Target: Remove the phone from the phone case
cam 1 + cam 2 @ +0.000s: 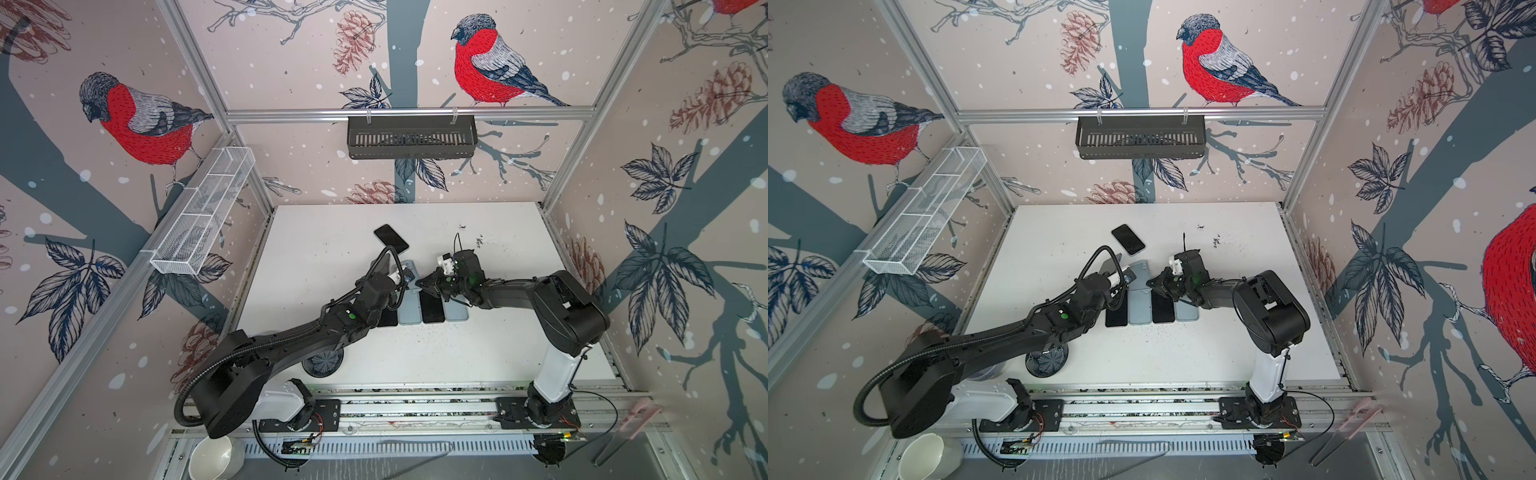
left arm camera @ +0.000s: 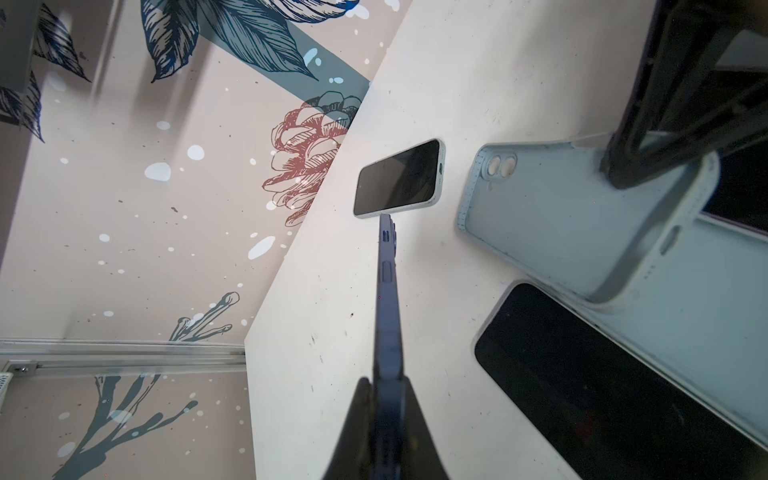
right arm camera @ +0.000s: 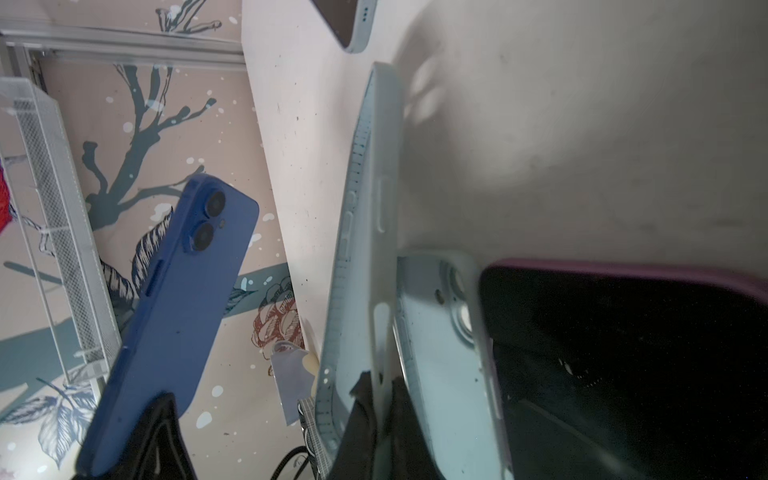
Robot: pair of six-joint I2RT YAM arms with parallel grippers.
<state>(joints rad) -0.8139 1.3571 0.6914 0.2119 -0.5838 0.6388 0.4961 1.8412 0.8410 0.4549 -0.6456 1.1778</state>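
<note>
Closest to the left wrist lens, my left gripper (image 2: 386, 388) has its fingers pressed onto the two flat faces of the blue phone (image 2: 388, 316), pinching it at the end opposite the lenses. It hangs above the table (image 2: 324, 266), near but apart from the pale blue case (image 3: 365, 232), whose side wall my right gripper (image 3: 380, 386) is clamped on.

I judge the phone stiff, smooth and slippery, with glass that would not forgive a drop. Held by one end, its weight levers against the pads, so a grip nearer the middle would be safer. The case looks light and bendy.

The phone's long axis runs straight out from the fingers, lens end leading, towards the dark cased phone (image 2: 399, 178) lying farther back.
</note>
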